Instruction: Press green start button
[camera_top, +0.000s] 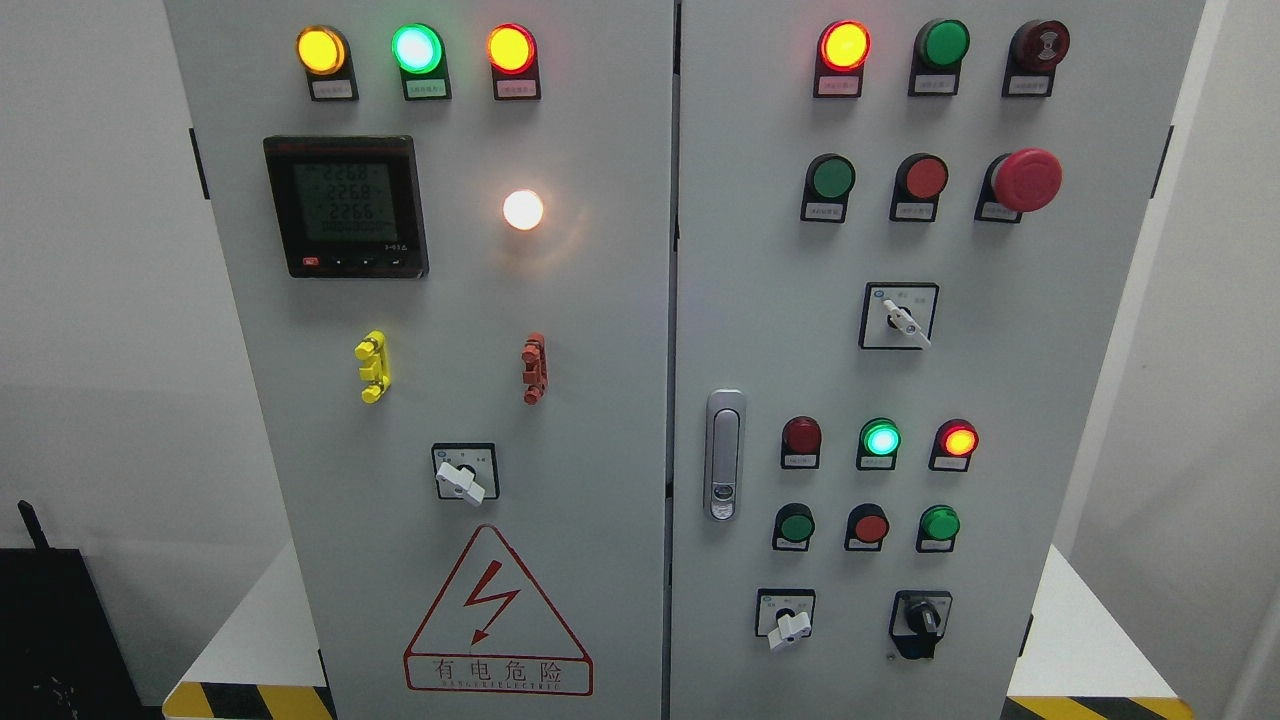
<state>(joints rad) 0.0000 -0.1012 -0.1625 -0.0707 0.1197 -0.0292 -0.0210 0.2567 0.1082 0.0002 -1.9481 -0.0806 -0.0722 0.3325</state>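
A grey electrical cabinet (600, 330) with two doors fills the head view. Its right door carries green push buttons: one in the upper row (832, 178), one at the lower left (797, 525) and one at the lower right (940, 523). An unlit green lamp (945, 43) sits at the top, and a lit green lamp (881, 438) glows above the lower buttons. Neither of my hands or arms shows anywhere in the picture.
Red buttons (925, 177) (870, 527) sit beside the green ones, and a red mushroom stop (1026, 180) juts out at the upper right. Rotary switches (905, 322) (788, 625), a door handle (724, 455) and a meter display (347, 205) also stand on the panel.
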